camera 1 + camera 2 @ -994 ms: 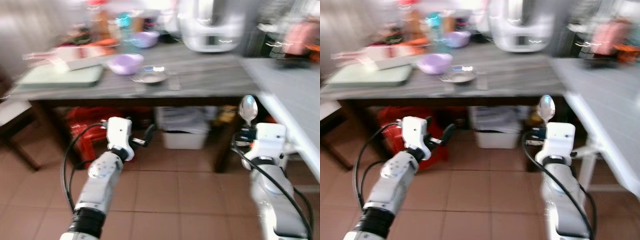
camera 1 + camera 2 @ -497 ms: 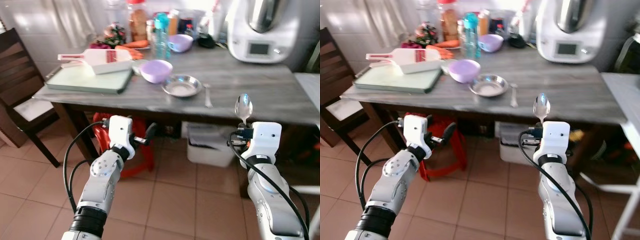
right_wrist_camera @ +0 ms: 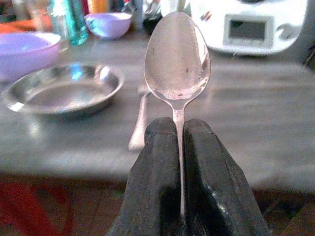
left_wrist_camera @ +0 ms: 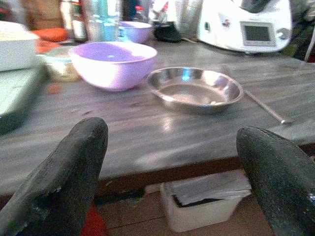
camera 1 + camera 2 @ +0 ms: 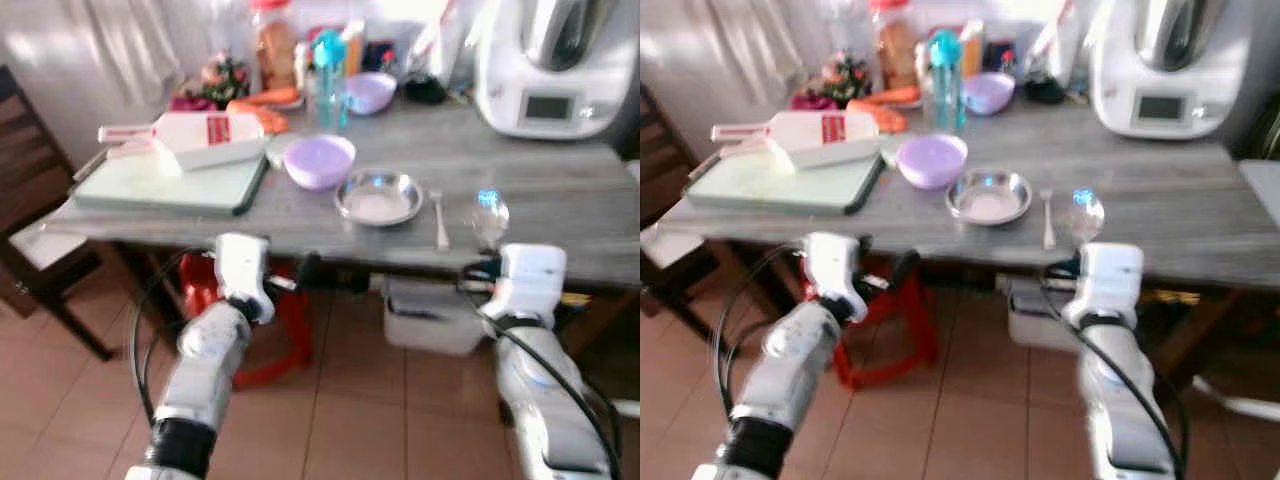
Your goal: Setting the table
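Note:
My right gripper [image 3: 178,129] is shut on the handle of a metal spoon [image 3: 177,56], held upright in front of the grey wooden table's [image 5: 570,195] front edge. On the table just beyond lie a steel plate [image 5: 378,197], a fork [image 5: 439,215] to its right, and a lavender bowl [image 5: 319,160] to its left. The spoon [image 5: 490,215] stands slightly right of the fork. My left gripper [image 4: 172,162] is open and holds nothing, level with the table edge and facing the bowl and plate.
A green cutting board [image 5: 165,185] with a white slicer [image 5: 195,135] takes the table's left end. Bottles, a second bowl [image 5: 370,92] and a white kitchen machine [image 5: 555,60] line the back. A dark chair [image 5: 30,200] stands left. A red stool [image 5: 285,335] and white bin [image 5: 430,320] sit under the table.
The view has come closer to the table and is slightly blurred. Both arms keep their pose, and the spoon now stands right at the table's front edge.

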Motion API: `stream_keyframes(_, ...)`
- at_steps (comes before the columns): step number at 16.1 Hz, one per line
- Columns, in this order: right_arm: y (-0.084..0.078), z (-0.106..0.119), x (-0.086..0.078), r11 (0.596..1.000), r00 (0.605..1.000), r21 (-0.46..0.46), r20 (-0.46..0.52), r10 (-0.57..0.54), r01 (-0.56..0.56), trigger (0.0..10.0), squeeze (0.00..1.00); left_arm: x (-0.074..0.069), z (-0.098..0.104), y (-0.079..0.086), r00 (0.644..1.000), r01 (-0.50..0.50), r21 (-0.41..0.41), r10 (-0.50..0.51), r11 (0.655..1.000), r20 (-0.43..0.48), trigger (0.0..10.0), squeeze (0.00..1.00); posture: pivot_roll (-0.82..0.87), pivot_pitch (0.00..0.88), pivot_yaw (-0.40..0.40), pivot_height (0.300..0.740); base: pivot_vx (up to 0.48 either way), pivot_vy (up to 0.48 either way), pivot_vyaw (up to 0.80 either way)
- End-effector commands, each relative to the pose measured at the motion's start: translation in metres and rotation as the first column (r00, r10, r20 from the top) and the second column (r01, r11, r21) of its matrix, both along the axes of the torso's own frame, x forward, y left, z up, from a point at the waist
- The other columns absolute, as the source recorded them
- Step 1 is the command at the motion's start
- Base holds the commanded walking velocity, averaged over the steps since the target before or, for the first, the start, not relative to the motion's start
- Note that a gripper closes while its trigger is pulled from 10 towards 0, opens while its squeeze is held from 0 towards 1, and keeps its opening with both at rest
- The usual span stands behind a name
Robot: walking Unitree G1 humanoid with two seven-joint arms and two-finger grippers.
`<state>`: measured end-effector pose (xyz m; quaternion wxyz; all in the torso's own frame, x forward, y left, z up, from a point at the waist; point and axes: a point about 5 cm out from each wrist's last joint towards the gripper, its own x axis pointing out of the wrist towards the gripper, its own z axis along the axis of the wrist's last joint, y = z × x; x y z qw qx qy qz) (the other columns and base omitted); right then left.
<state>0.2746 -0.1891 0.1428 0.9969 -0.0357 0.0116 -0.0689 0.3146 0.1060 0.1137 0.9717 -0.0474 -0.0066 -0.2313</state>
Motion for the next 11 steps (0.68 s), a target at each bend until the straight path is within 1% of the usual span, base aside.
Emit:
stream_keyframes(1, 0.0085, 0.0075, 0.0019, 1.000, 0.999, 0.010, 0.035, 0.026, -0.026, 10.0, 0.00, 0.0017, 0.0033, 0.0105, 1.000, -0.023, 0.016, 0.023, 1.000, 0.009, 10.0, 0.00, -0.11, 0.016, 0.037, 0.740, 0.382, 0.000, 0.00)
stream_keyframes(9, 0.0089, 0.0094, 0.0037, 0.999, 0.999, 0.004, 0.041, 0.035, -0.035, 10.0, 0.00, -0.0006, 0.0019, 0.0094, 1.000, -0.016, 0.013, 0.016, 1.000, 0.003, 10.0, 0.00, -0.10, 0.011, 0.029, 0.740, 0.375, 0.000, 0.00)
stream_keyframes(10, 0.0092, 0.0091, 0.0034, 0.999, 0.999, 0.004, 0.040, 0.035, -0.035, 10.0, 0.00, -0.0014, 0.0008, 0.0105, 1.000, -0.018, 0.014, 0.018, 1.000, -0.003, 10.0, 0.00, -0.10, 0.011, 0.029, 0.740, 0.289, 0.000, 0.00)
stream_keyframes(11, 0.0091, 0.0091, 0.0029, 0.999, 0.999, 0.006, 0.040, 0.035, -0.035, 10.0, 0.00, -0.0027, -0.0006, 0.0110, 1.000, -0.022, 0.019, 0.022, 1.000, -0.012, 10.0, 0.00, -0.10, 0.013, 0.030, 0.740, 0.000, 0.000, 0.00)
